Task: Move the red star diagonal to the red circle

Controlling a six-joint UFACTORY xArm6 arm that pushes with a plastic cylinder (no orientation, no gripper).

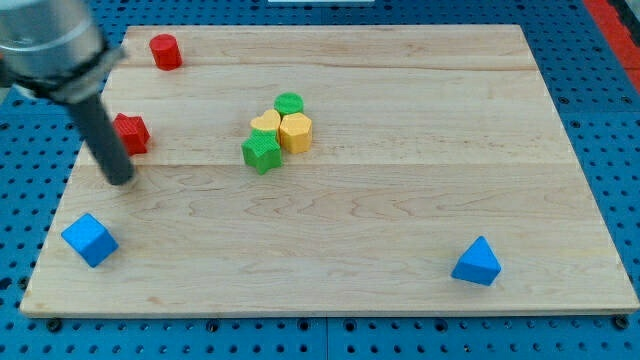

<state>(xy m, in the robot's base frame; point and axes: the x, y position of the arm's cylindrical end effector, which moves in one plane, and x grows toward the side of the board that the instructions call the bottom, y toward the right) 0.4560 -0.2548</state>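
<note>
Red star-shaped block point(131, 133): lies on light wooden board point(400, 250), near the board's left edge, partly hidden behind dark rod point(102, 140). Landmark for all positions below: this red star.

Red circle, a short cylinder block point(165, 51): toward the view's top of the star and slightly to the view's right, well apart, close to the board's top edge.

My tip point(120, 180): just toward the view's bottom and slightly left of the star, resting on the board surface. Rod shaft passes along the star's left side; contact between the two cannot be settled, since the shaft overlaps the block. Rod rises to a blurred grey arm housing point(50, 45) at the view's top left. No fingers on this rig, only the plain rod, so nothing to report as apart, together or clamped.

Cluster of four blocks to the view's right of the star, well apart from it, all touching or nearly so: green round block point(289, 103) at the top, yellow block of unclear shape point(266, 123) below-left of it, yellow hexagonal block point(296, 132) below-right, green star-shaped block point(261, 152) at the bottom.

Blue cube-like block point(89, 239): toward the view's bottom of the star, slightly left, near the board's lower left corner.

Blue triangular block point(477, 262): far to the view's right and toward the bottom.

Blue pegboard surface point(30, 150) surrounds the board.
</note>
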